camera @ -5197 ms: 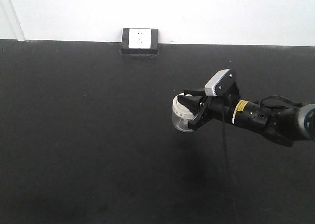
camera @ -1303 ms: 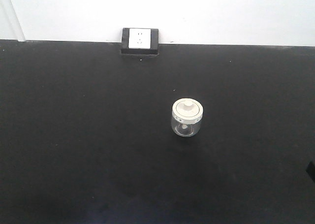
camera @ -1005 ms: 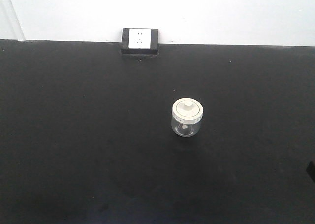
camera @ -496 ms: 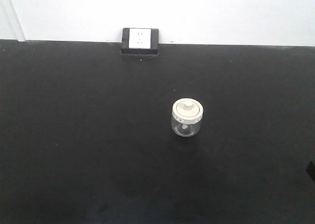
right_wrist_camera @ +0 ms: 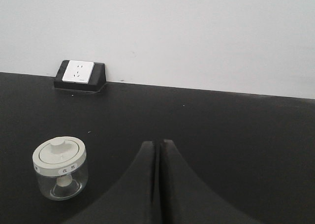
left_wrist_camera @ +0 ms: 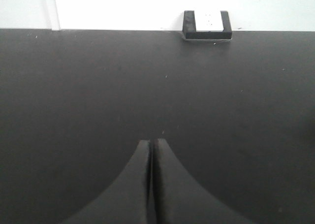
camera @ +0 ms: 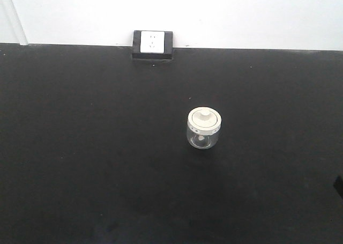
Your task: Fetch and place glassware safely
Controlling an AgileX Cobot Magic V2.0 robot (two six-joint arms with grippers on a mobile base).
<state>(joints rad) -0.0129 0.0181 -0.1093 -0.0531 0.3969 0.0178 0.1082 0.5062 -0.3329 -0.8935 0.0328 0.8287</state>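
On the far left, the left gripper [left_wrist_camera: 152, 150] hangs low over bare black table [camera: 80, 147], its two dark fingers pressed flat together with only a hairline seam between them and nothing caught in the seam; it sits well away from the jar, which its own wrist view does not show at all, so it reads as a parked arm kept out of the work. Further along, at the back edge where the table meets the white wall, a black-framed wall socket [camera: 153, 44] sits well apart from everything else. Right of centre stands the glass jar [camera: 203, 128], upright on the open tabletop with its cream-white lid [camera: 204, 118] seated level and the knob pointing straight up, a small label visible on the lid's rim in the right wrist view. It touches nothing but the table and has bare surface on every side, far from any edge, which is a sensible resting place for glass. To the right of it, the right gripper [right_wrist_camera: 160, 147] is likewise clenched empty, fingers meeting in a thin line, off to the jar's side and apart from it, in no position to knock it. Judged from this, the placing looks finished.
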